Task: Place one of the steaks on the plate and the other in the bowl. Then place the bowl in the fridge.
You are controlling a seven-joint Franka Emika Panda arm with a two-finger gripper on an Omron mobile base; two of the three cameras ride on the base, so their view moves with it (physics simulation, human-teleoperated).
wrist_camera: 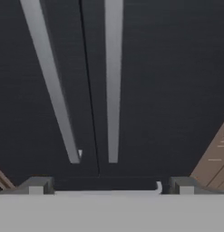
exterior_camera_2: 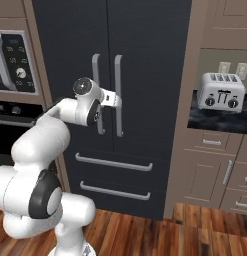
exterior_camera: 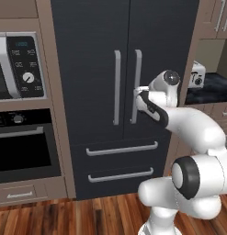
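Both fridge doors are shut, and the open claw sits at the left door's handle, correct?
Not quite. The fridge doors are shut and the claw is open, but it sits at the right door's handle, as the right base view shows.

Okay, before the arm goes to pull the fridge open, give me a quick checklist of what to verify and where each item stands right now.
1. Fridge doors closed: ok.
2. Hand open, holding nothing: ok.
3. Hand at the right door handle: ok.
4. Fingers around that handle: cannot tell.
5. Both lower drawers shut: ok.
6. Steak already in the bowl: cannot tell.
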